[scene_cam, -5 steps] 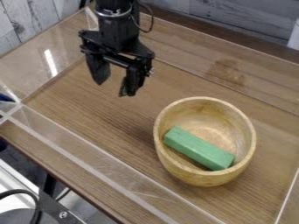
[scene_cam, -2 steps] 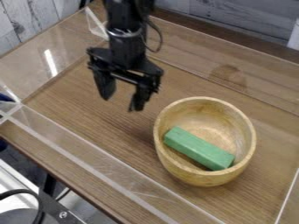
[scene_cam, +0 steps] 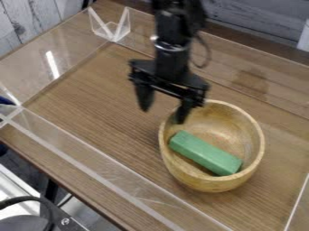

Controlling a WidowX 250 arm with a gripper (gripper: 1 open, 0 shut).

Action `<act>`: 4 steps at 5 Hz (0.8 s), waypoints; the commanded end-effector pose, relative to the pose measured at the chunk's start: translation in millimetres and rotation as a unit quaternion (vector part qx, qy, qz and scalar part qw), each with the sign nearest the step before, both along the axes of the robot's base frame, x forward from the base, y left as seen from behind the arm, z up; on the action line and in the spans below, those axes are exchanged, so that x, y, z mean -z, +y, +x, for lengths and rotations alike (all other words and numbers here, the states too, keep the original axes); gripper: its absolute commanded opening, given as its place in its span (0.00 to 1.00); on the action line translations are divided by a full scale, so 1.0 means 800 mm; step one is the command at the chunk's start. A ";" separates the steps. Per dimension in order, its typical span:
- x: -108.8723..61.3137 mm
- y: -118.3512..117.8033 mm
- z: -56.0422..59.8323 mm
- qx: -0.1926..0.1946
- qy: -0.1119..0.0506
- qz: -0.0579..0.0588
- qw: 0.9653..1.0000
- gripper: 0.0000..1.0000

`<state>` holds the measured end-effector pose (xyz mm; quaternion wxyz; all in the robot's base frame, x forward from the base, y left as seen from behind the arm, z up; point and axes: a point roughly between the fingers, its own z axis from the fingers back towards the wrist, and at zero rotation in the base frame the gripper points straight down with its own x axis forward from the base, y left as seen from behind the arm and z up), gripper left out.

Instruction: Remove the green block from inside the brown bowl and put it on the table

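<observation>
matte green block (scene_cam: 205,153), long and flat-sided, lying slantwise inside the round tan wooden bowl (scene_cam: 240,124), bowl on the brown wood-grain table (scene_cam: 85,95), dark gripper (scene_cam: 164,115) spread wide, holding nothing, near the bowl's far rim

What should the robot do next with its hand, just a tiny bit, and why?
I think the gripper should move a little toward the green block, staying high enough to clear the rim of the brown bowl. Its open fingers look to be near the bowl's far edge, and the block lies inside the bowl, not between them.
</observation>
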<state>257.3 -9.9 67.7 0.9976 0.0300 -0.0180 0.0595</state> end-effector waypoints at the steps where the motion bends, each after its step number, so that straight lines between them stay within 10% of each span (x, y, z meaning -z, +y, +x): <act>1: -0.013 -0.033 0.023 0.046 -0.030 -0.009 0.998 1.00; 2: -0.008 -0.034 0.028 0.055 -0.030 -0.013 0.998 0.00; 4: -0.008 -0.049 0.036 0.062 -0.015 -0.026 0.998 0.00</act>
